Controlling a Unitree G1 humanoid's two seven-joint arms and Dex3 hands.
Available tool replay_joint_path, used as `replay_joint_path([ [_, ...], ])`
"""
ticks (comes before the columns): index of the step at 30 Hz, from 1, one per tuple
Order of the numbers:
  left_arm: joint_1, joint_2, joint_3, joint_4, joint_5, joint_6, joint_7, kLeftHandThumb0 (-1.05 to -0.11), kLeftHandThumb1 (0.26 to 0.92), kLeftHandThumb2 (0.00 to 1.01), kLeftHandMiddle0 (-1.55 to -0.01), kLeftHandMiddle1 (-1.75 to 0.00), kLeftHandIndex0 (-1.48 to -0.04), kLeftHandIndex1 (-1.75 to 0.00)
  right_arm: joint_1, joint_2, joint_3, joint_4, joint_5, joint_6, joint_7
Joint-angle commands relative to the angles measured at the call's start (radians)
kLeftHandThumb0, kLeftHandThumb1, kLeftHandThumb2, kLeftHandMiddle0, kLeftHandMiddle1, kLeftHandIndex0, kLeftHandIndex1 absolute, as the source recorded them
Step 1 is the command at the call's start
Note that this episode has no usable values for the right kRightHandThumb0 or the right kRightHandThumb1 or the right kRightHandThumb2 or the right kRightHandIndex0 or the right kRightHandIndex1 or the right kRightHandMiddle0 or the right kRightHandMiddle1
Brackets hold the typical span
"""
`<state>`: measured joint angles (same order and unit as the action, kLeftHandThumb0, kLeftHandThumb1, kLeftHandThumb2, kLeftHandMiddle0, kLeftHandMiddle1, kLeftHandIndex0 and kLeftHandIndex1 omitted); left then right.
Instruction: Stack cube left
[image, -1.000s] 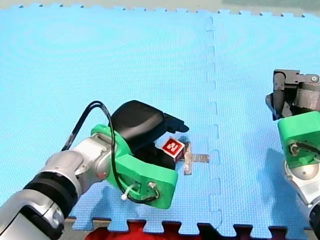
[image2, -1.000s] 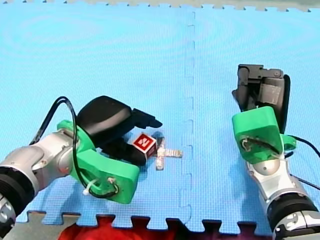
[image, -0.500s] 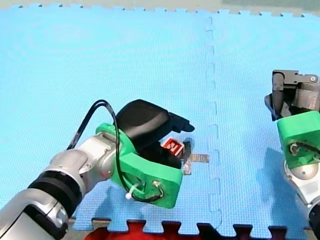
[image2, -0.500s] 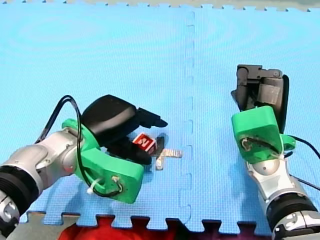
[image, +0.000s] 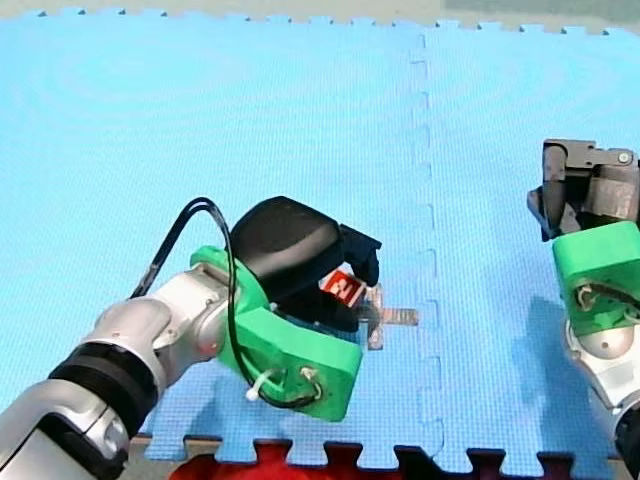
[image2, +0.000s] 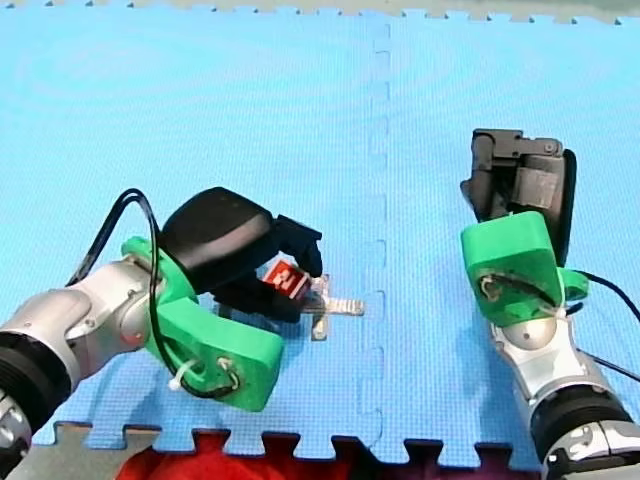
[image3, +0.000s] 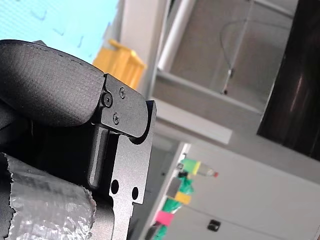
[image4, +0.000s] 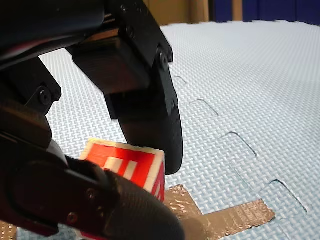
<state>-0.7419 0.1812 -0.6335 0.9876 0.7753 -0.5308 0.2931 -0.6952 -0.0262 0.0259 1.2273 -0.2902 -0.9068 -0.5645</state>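
Left robot hand (image: 290, 250) curled tighter than half a second prior | clamped on red cube (image: 344, 288) at tape cross (image: 395, 318) on blue mat (image: 300, 120) | right robot hand (image2: 520, 185) well apart at mat's right, grip state undetermined

no readable text, white pattern on cube (image2: 288, 280)

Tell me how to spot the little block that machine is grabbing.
On the blue foam mat, find the silver tape cross near the front seam. Beside it, the left hand curls black fingers around a small red cube with white markings; nothing else there is red and white.
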Motion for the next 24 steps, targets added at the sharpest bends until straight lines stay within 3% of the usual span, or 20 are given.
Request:
replay_joint_path([
  [1, -0.001, 0.008, 0.006, 0.003, -0.008, -0.011, -0.010, -0.437, 0.827, 0.01, -1.01, -1.75, -0.84, -1.42, -0.003, -0.005, -0.003, -0.002, 0.004, -0.004, -0.001],
  [14, -0.025, 0.005, 0.001, 0.036, 0.004, -0.060, -0.007, -0.497, 0.844, 0.01, -1.00, -1.75, -0.77, -1.50, -0.004, -0.012, -0.005, -0.005, 0.008, -0.008, 0.005],
  [24, -0.031, 0.007, 0.001, 0.035, 0.006, -0.057, -0.023, -0.520, 0.856, 0.00, -0.97, -1.75, -0.74, -1.47, -0.007, -0.008, -0.005, -0.006, 0.011, -0.007, 0.010],
])
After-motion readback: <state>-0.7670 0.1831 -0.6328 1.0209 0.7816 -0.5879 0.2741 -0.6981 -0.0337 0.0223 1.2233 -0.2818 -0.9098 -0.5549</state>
